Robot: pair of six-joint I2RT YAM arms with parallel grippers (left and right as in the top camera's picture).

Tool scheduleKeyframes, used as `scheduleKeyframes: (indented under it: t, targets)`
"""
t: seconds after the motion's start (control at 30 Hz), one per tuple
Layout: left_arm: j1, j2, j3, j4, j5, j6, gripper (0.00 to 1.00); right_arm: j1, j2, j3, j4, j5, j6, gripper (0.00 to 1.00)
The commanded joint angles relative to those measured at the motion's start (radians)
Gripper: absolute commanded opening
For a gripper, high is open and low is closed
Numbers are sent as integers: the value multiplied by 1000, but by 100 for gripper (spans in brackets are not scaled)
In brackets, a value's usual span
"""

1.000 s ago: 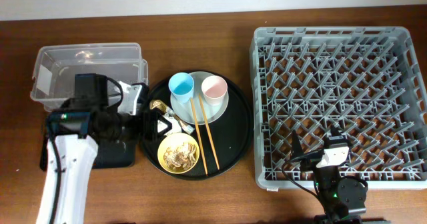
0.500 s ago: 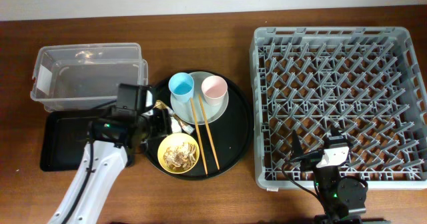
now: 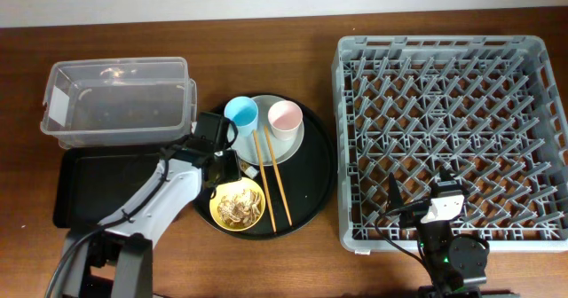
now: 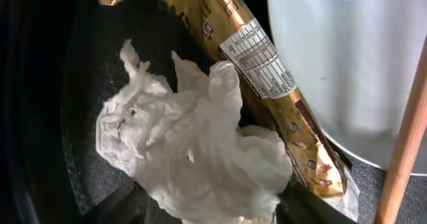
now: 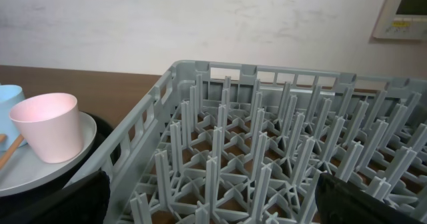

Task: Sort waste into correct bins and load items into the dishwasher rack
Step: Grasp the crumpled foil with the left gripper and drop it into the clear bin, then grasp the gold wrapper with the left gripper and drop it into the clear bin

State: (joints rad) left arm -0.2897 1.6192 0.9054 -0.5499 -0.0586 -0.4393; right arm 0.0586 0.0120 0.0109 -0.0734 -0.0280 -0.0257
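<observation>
My left gripper hangs low over the left side of the round black tray. In the left wrist view it is open, one finger on either side of a crumpled white tissue. The gold foil wrapper lies just beyond the tissue, against the pale plate. The yellow bowl holds beige food scraps. The blue cup and pink cup stand on the plate, with the chopsticks beside them. My right gripper is open and empty over the front of the grey rack.
The clear tub stands at the back left, and the black rectangular tray lies in front of it, partly under my left arm. In the right wrist view the pink cup shows to the left of the rack wall.
My left arm came down over the left part of the round tray, at the tissue and wrapper. The right arm has not moved.
</observation>
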Motion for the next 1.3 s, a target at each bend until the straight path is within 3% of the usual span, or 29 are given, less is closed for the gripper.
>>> scheduleKeyframes:
  t: [0.0,0.07,0.1,0.3,0.37,0.4,0.53,0.73,0.8,0.83,0.87,0.9,0.97,1.1,1.13,1.2,1.27]
  targets:
    - [-5,10,-7,3,-10,-5,30,-8,-6,-5,-4,-6,7,98]
    - [-2,6,-4,-8,-11,-5,4,-8,-6,-5,-4,-6,7,99]
    - [-2,-3,7,-21,-18,-4,0,-8,-6,-5,-4,-6,7,98]
    - [-2,-205,219,-264,-156,0,0,-8,-6,-5,-4,-6,7,98]
    - [-2,-265,253,-275,-164,-1,0,-8,-6,-5,-4,-6,7,98]
    - [-2,-305,278,-268,-237,-1,0,-8,-6,-5,-4,-6,7,98]
    - [55,-317,279,-143,-364,-1,0,-8,-6,-5,-4,-6,7,98]
    - [286,-159,279,143,-337,2,0,-8,-6,-5,-4,-6,7,98]
    - [341,-38,279,251,-233,99,0,-8,-6,-5,-4,-6,7,98]
    - [370,42,279,296,-191,127,4,-8,-6,-5,-4,-6,7,98]
    - [384,80,279,316,-192,145,21,-8,-6,-5,-4,-6,7,98]
    - [396,100,279,335,-191,169,49,-8,-6,-5,-4,-6,7,98]
    - [420,99,280,376,-191,211,75,-8,-6,-5,-4,-6,7,99]
    - [423,56,357,280,-123,210,87,-8,-6,-5,-4,-6,7,98]
    - [423,20,410,187,-116,209,87,-8,-6,-5,-4,-6,7,98]
    - [423,-58,529,-78,-18,190,99,-8,-6,-5,-4,-6,7,98]
    - [423,-159,563,-393,156,71,99,-8,-6,-5,-4,-6,7,98]
